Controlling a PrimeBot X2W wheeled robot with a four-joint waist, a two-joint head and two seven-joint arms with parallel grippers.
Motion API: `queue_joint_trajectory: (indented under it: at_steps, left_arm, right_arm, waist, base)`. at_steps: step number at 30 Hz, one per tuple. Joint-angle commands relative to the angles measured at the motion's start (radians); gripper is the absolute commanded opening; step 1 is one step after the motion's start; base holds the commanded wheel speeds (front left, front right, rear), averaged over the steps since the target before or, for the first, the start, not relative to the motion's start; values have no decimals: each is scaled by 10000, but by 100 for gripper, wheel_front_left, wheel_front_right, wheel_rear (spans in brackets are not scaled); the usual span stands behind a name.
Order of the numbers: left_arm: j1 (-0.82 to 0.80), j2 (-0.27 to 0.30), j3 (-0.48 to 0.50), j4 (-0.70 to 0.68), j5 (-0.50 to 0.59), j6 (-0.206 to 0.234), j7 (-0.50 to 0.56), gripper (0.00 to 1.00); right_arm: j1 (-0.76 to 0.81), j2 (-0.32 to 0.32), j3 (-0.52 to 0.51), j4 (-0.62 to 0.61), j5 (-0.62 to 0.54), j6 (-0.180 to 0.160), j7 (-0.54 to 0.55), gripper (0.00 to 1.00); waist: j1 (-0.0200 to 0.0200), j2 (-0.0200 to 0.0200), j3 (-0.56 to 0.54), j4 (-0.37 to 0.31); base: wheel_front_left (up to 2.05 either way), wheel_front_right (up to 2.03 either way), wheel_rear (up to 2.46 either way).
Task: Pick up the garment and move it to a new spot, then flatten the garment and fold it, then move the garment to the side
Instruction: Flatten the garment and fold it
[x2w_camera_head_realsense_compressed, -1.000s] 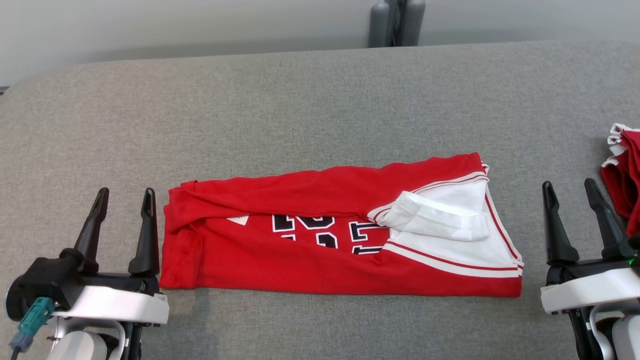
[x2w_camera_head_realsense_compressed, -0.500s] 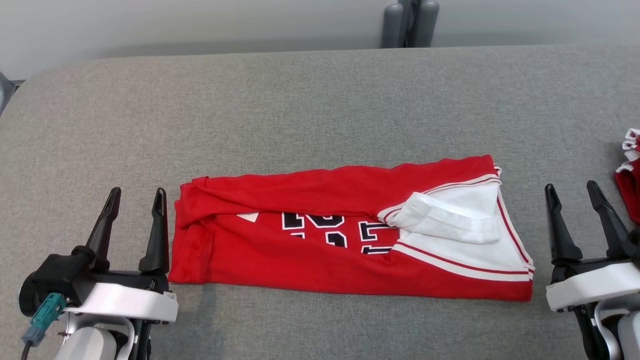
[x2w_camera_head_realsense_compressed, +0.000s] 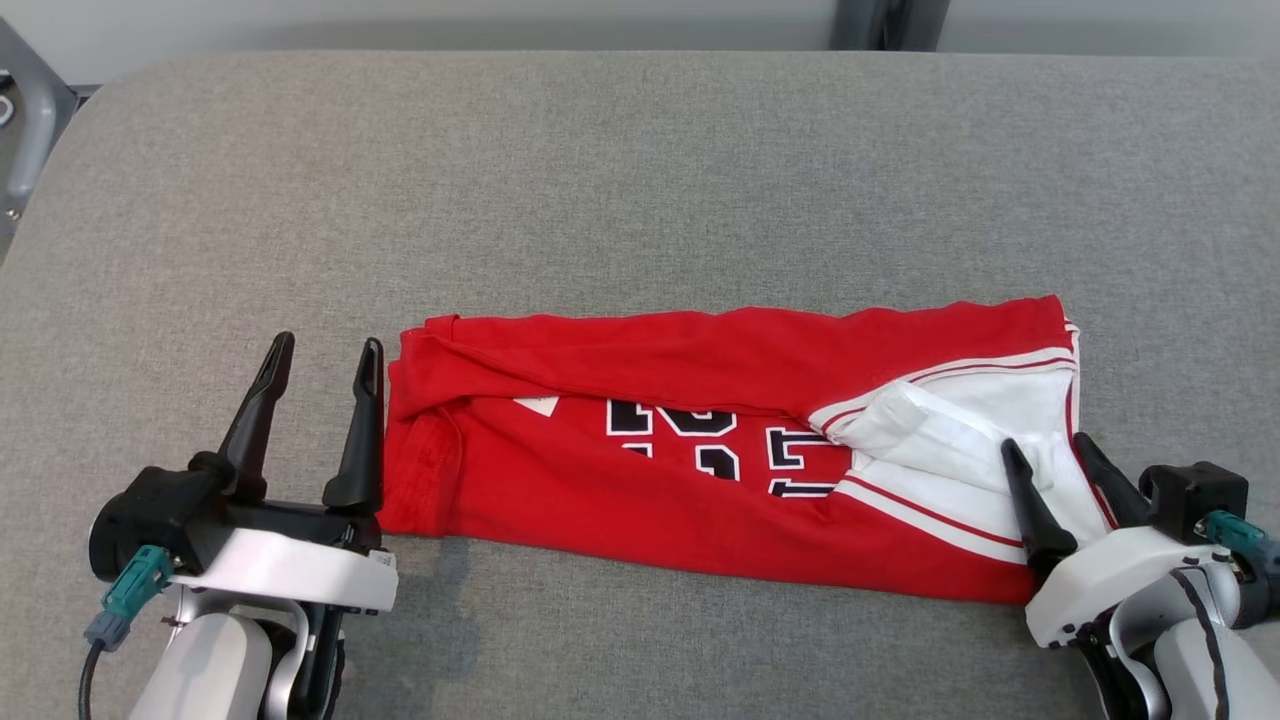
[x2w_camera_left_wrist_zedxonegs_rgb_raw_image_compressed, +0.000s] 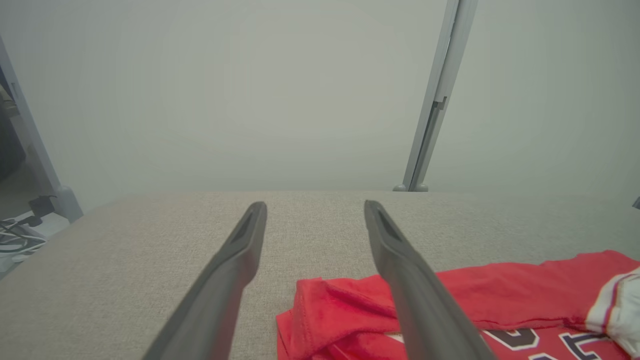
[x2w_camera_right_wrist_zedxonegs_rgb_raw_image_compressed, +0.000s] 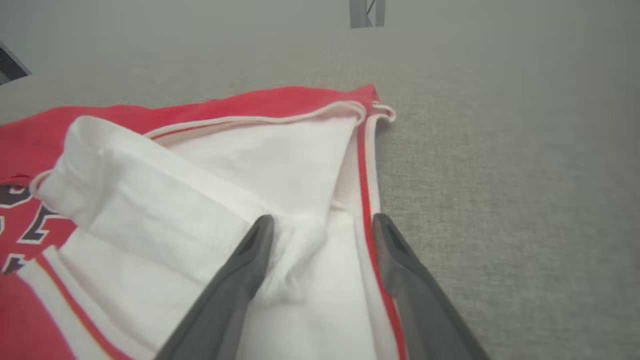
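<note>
The garment (x2w_camera_head_realsense_compressed: 700, 480) is a red jersey with black-and-white numbers and white panels. It lies folded into a long band across the grey table (x2w_camera_head_realsense_compressed: 640, 180). My left gripper (x2w_camera_head_realsense_compressed: 328, 345) stands open just beside its left end, and in the left wrist view the left gripper (x2w_camera_left_wrist_zedxonegs_rgb_raw_image_compressed: 315, 205) has its right finger over the edge of the garment (x2w_camera_left_wrist_zedxonegs_rgb_raw_image_compressed: 500, 305). My right gripper (x2w_camera_head_realsense_compressed: 1046, 445) is open and angled over the white right end. In the right wrist view the right gripper (x2w_camera_right_wrist_zedxonegs_rgb_raw_image_compressed: 324, 220) has its fingertips low on the garment's (x2w_camera_right_wrist_zedxonegs_rgb_raw_image_compressed: 200, 190) white cloth, with a small bunch between them.
The table's rounded left corner lies near a grey metal frame (x2w_camera_head_realsense_compressed: 30, 110). A grey post (x2w_camera_left_wrist_zedxonegs_rgb_raw_image_compressed: 435, 100) stands behind the table's far edge, against a pale wall. Cables (x2w_camera_left_wrist_zedxonegs_rgb_raw_image_compressed: 20, 240) lie on the floor at the left.
The camera has shifted, so the whole picture moved. My right gripper has swung inward from beside the garment's right end to over its white part. The left gripper stays at the left end.
</note>
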Motion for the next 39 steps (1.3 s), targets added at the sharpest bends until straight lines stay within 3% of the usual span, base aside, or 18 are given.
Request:
queue_joint_trajectory:
  at_steps: [1, 7, 8, 9, 10, 12, 20, 32, 39]
  left_arm:
    - [-141, -16, 75, 67, 82, -102, -34, 100]
    - [-256, -186, 238, 228, 180, -295, -34, 100]
    - [-267, -203, 281, 246, 197, -321, -34, 100]
    - [-280, -227, 318, 262, 218, -349, -34, 100]
    - [-283, -245, 346, 279, 232, -389, -34, 100]
    - [-288, -259, 417, 303, 292, -436, -34, 100]
    - [-352, -286, 671, 349, 452, -610, -34, 100]
    - [-297, -340, 1038, 318, 620, -811, -34, 100]
    - [-272, -359, 1172, 281, 720, -924, -34, 100]
  right_arm:
    - [-150, -11, 95, 417, 118, -5, 138, 100]
    - [-81, 102, 583, 1592, 697, -8, 493, 100]
    - [-59, 123, 675, 1678, 826, -11, 501, 91]
    - [-44, 102, 801, 1760, 882, -9, 506, 74]
    - [-11, 144, 975, 1844, 1033, -6, 621, 43]
    - [-45, 102, 1298, 1811, 1181, -3, 528, 0]
    - [-470, -337, 1465, 1491, 1663, -32, -26, 0]
    - [-347, -1574, -91, 878, 1853, -26, -727, 0]
    - [-635, -1565, -451, -214, 1367, -14, -587, 0]
  waist:
    - [0, -1, 62, 48]
    - [0, -1, 116, 54]
    - [0, -1, 124, 29]
    - [0, -1, 127, 6]
    - [0, -1, 134, -22]
    - [0, -1, 155, -89]
    - [0, -1, 222, -359]
    - [0, -1, 296, -912]
    - [0, -1, 259, -1212]
  base:
    - [0, 0, 0]
    - [0, 0, 0]
    - [0, 0, 0]
    - [0, 0, 0]
    - [0, 0, 0]
    - [0, 0, 0]
    - [0, 0, 0]
    - [0, 0, 0]
    - [0, 0, 0]
